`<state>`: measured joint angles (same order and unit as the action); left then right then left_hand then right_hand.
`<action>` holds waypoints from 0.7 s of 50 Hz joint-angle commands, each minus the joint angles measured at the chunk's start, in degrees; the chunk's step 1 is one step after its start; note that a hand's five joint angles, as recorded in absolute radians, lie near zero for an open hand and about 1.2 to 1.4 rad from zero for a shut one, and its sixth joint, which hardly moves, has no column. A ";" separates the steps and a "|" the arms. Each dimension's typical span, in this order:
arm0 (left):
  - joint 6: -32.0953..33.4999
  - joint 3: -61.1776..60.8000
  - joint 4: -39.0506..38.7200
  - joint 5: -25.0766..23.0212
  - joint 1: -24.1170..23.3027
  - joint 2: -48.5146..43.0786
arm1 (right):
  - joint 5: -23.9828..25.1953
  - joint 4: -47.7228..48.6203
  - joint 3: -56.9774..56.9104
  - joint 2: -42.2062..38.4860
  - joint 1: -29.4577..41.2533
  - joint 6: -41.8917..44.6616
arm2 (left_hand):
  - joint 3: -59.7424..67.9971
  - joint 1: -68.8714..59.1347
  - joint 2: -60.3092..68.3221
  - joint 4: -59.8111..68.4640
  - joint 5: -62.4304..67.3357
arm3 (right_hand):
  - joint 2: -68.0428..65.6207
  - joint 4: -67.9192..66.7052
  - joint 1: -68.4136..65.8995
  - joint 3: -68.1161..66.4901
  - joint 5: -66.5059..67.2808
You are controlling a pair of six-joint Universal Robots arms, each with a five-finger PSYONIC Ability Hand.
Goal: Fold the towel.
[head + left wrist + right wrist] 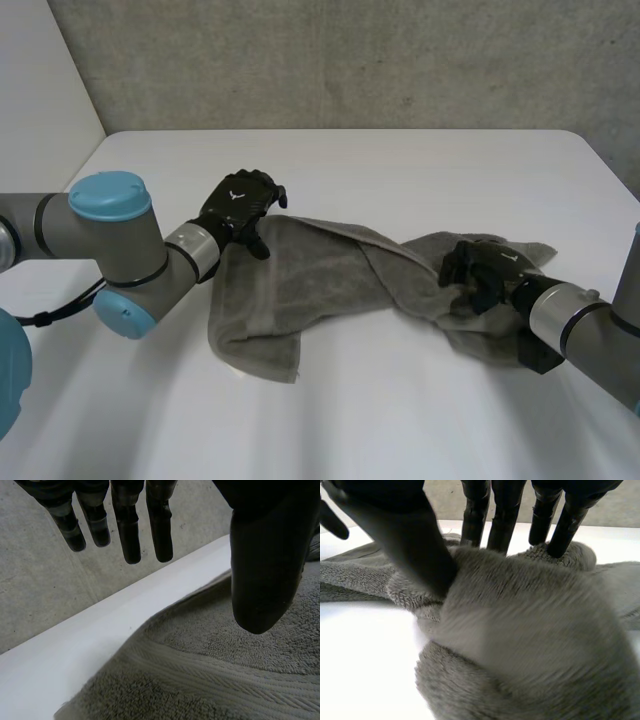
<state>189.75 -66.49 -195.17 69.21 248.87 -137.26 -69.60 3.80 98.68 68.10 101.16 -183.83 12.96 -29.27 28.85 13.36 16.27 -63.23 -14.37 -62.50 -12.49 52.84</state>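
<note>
So the towel (300, 285) isn't folded at all yet. It's lying rumpled on the white tabletop (400, 160), about mid-table, strung out between the two hands. I'd call this the grab-and-straighten step, before any real fold happens. The right hand (480, 272) has hold of its end. In the right wrist view the thumb (420, 550) digs into one side of a bunched ridge of cloth and the fingers (500, 520) come down behind it, so it's pinching a wad rather than a clean corner. The left hand (238, 205) sits at the far edge of the other end, near the corner. Its fingers are straight and spread past the edge, with the thumb hanging over the cloth, so it's holding nothing. I can't tell if the thumb tip actually touches. The towel's long axis runs side to side across the table, from the left hand to the right hand. The left end is broader and flatter, with a corner pointing back toward the robot, and the right end is twisted and heaped up. My guess for the next move is that the left hand needs to close on that edge. Then both hands pull apart to flatten the thing out. The right hand's wad grip might need redoing to get a square edge.
</note>
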 commanded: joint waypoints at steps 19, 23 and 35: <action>0.18 -3.12 -4.51 -0.04 -2.60 0.16 | 10.62 -8.72 14.70 14.96 0.01 30.19 | -2.96 7.44 -7.03 -3.36 -4.45 | -16.77 4.37 -17.50 2.49 17.16; 1.32 -3.03 -7.06 -0.39 -4.53 -0.81 | 10.97 -8.90 14.52 15.31 -0.43 30.72 | -2.96 7.11 -6.70 -3.36 -4.12 | -16.77 4.37 -17.50 2.49 17.16; 11.24 -2.15 -7.33 -0.13 -7.17 -3.98 | 13.79 -8.55 13.91 15.84 -2.54 30.20 | -2.96 6.94 -6.53 -3.36 -3.95 | -16.77 4.37 -17.50 2.49 17.16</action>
<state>196.08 -68.67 -202.71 68.75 242.38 -140.44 -56.65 -4.91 112.85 84.06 99.25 -153.27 12.96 -26.05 25.27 13.36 12.65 -73.60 -14.37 -73.86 -12.49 65.65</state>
